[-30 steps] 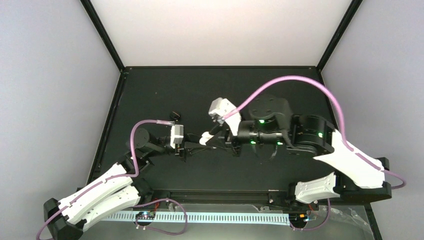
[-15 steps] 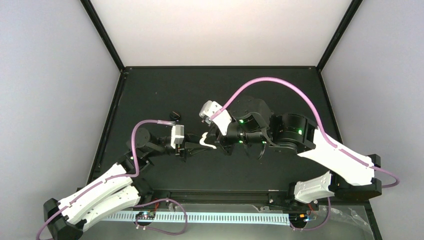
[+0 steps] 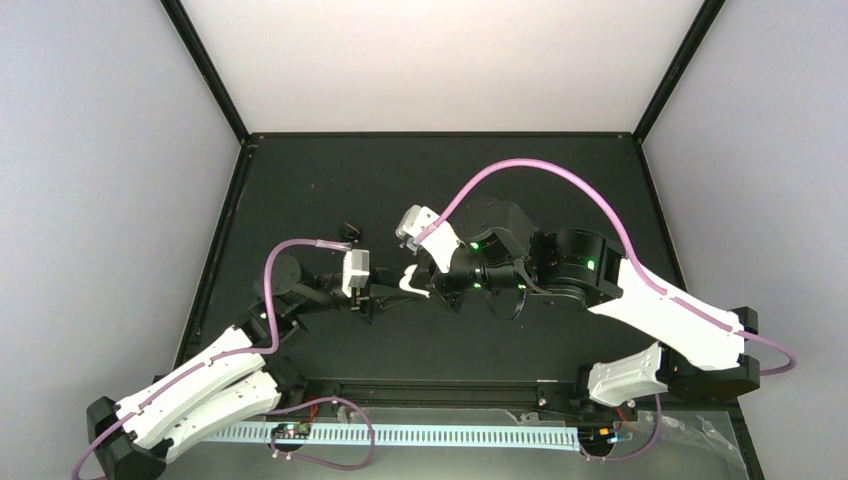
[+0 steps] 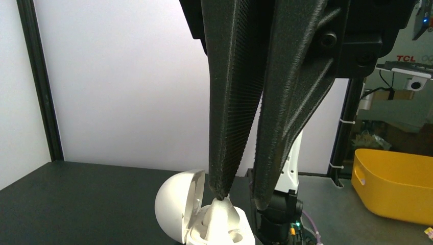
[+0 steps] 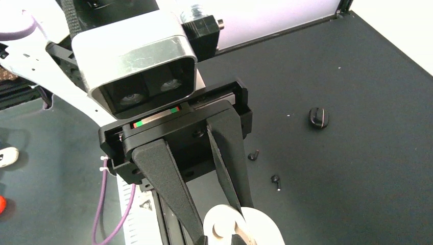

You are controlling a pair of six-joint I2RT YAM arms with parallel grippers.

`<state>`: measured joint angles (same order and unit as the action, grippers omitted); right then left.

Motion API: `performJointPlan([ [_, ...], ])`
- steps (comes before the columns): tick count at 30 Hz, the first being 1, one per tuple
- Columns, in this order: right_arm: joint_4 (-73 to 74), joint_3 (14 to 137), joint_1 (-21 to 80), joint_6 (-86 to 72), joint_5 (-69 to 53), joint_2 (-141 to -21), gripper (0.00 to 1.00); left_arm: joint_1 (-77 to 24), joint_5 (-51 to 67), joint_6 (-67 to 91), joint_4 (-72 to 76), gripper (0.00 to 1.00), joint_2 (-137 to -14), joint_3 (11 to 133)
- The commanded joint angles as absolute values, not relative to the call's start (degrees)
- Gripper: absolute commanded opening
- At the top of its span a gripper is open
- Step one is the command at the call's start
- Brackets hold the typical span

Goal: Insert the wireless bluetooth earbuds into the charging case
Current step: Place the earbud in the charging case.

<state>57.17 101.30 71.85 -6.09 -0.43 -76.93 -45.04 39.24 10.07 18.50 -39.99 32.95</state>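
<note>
The left gripper (image 4: 240, 200) is closed to a narrow pinch on the rim of the case (image 4: 178, 209), at the bottom centre of the left wrist view. The case is open. Its lid is swung to the left, its base lies to the right, and the hollow side faces up, so its long axis runs left to right there.

The right gripper (image 3: 438, 283) is just beside the case. Its jaws stand nearly closed.

The earbuds (image 5: 254, 154) lie loose on the tabletop (image 5: 357, 76), right of centre in the right wrist view. They are too small to show which way they point.

The case looks light, hard and glossy, so it is likely to pivot in so thin a pinch. The earbuds should be feather-light and smooth. They are best pinched across the rounded body, since they are apt to squirt out.
</note>
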Motion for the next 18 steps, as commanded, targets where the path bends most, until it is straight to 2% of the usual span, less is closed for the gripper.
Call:
performJointPlan([
  [1, 58.48, 100.12, 71.47, -5.81, 1.55, -77.77, 0.08, -45.35, 40.03, 9.41, 19.34, 0.02, -39.29, 35.73],
  [4, 58.47, 100.03, 71.52, -5.93, 2.46, -77.87, 0.08, -45.4, 40.09, 9.49, 19.31, 0.02, -39.2, 35.77],
  [12, 57.43, 99.78, 71.51, -6.48, 5.18, -76.87, 0.19, -45.4, 40.48, 9.56, 19.07, 0.02, -39.33, 35.6],
  [18, 57.57, 99.44, 71.47, -6.31, 4.5, -77.07, 0.15, -45.35, 40.68, 9.93, 19.46, 0.02, -39.37, 35.58],
])
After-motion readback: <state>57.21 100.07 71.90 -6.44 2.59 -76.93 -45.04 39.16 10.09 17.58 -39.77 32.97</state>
